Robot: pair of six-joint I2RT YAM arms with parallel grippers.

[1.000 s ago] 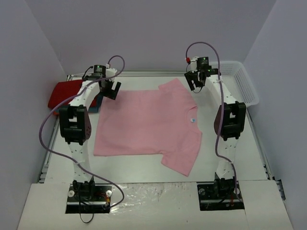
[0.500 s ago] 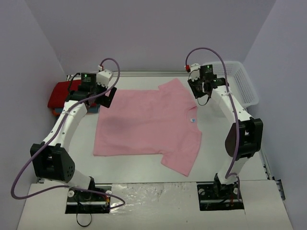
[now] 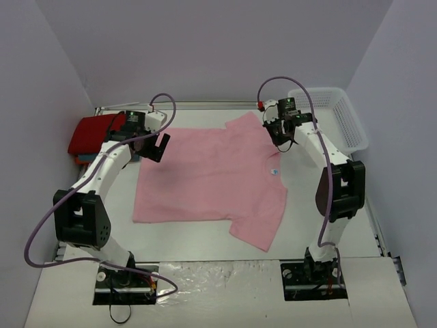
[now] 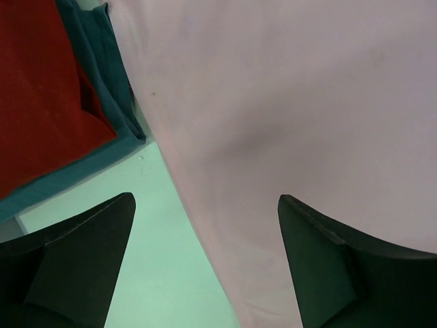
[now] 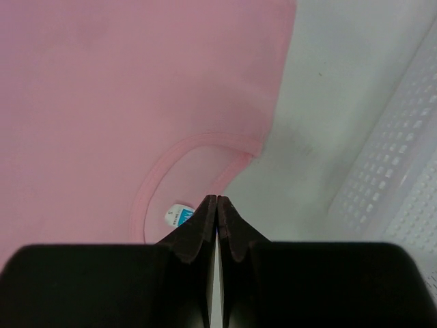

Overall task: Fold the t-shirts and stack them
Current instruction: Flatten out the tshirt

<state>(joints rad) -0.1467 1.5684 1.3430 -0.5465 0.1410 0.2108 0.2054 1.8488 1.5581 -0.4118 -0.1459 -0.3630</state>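
A light pink t-shirt [image 3: 205, 178] lies spread flat on the table, collar toward the right. The wrist views show its cloth [image 4: 293, 102] and its collar side [image 5: 102, 102]. A folded red t-shirt [image 3: 92, 131] [image 4: 41, 89] lies on a teal-blue one [image 4: 113, 75] at the far left. My left gripper [image 3: 158, 145] [image 4: 205, 199] hangs open over the pink shirt's far left edge, one finger over cloth, one over bare table. My right gripper [image 3: 282, 137] [image 5: 217, 198] is shut just above the collar [image 5: 198, 147], with nothing seen between its fingers.
A white mesh basket [image 3: 334, 116] [image 5: 396, 178] stands at the far right, beside the right gripper. Side walls close in the table [image 3: 328, 205] on both sides. A size label [image 5: 179, 214] shows inside the collar.
The right gripper has shut and shifted slightly left toward the collar. The left arm's elbow swung out to the side and its open gripper rose a little over the pink shirt's far left edge.
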